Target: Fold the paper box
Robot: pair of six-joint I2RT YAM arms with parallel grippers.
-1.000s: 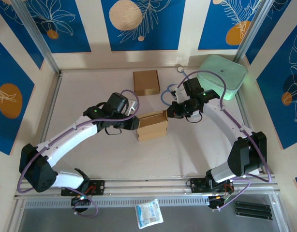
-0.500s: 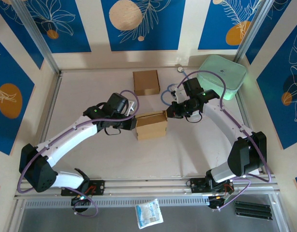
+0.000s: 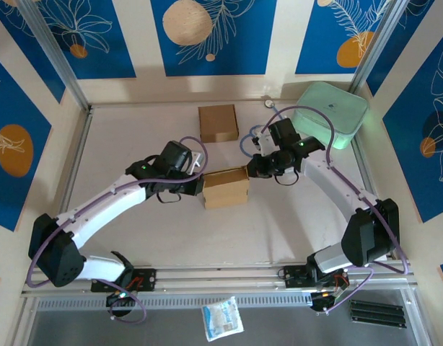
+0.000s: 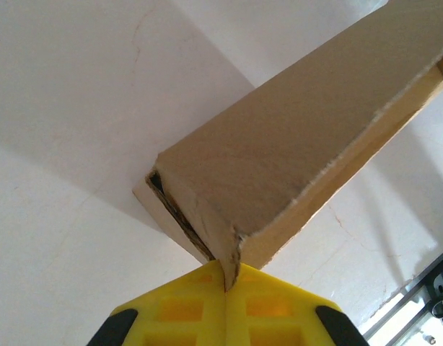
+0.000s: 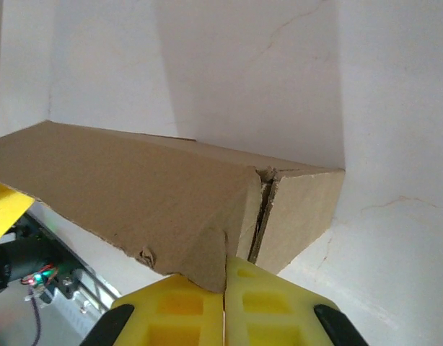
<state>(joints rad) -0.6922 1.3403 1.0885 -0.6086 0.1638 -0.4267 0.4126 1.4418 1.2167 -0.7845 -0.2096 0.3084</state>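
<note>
One camera looks down from high up over the near edge at the whole bench (image 3: 265, 231), and the two wrist cameras look from very close at the same paper box (image 3: 226, 189), one at each end.

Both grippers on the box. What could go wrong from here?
The left gripper and right gripper each pinch a thin cardboard edge at opposite ends of the paper box; uneven pulling could tear it or slip a pinch.
The corner seam by the right gripper gapes, so that flap may spring open on release.

Blue floral walls (image 3: 236, 54), pale table (image 3: 265, 231)
</note>
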